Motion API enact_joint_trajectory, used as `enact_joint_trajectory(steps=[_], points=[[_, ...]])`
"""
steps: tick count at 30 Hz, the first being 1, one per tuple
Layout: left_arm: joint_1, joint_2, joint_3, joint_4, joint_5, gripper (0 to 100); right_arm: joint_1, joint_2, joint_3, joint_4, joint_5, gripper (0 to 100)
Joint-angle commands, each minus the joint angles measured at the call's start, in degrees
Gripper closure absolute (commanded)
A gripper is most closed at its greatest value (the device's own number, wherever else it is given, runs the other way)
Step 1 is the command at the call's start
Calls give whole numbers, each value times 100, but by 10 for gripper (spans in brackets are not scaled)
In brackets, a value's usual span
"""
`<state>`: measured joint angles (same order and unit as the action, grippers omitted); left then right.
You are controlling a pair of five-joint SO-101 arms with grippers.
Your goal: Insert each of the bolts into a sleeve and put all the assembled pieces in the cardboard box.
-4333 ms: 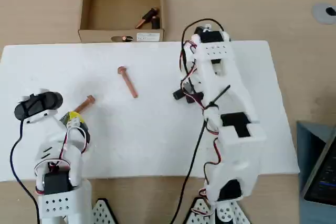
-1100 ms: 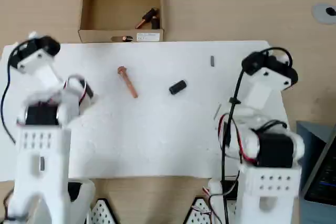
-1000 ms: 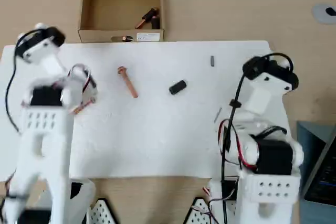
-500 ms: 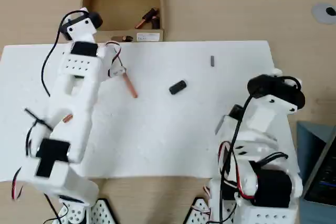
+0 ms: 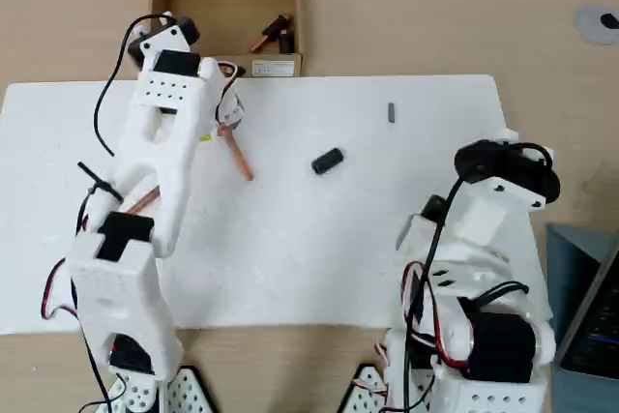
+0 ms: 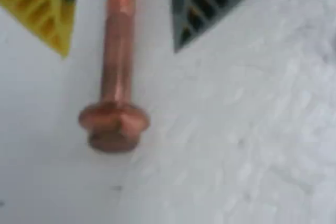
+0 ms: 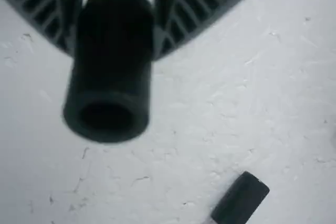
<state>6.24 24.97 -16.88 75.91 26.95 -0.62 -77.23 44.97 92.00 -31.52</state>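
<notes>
Left wrist view: a copper bolt (image 6: 116, 77) with a flanged hex head lies flat on the white mat (image 6: 252, 129), its shaft between the spread fingers (image 6: 42, 9) of the left gripper (image 6: 122, 43), gaps on both sides.
From above, its long axis runs diagonally, head toward the cardboard box (image 5: 164, 7); the right gripper (image 7: 115, 45) clamps a black sleeve (image 7: 110, 66), bore showing at its free end.
</notes>
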Motion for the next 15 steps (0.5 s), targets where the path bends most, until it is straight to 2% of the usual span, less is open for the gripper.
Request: enact_joint_trajectory(steps=[1, 15], points=[[88, 180, -457, 18, 9, 858, 66, -4, -4, -132, 62, 989], [97, 1429, -1081, 0, 26, 868, 57, -4, -4, -132, 62, 989]])
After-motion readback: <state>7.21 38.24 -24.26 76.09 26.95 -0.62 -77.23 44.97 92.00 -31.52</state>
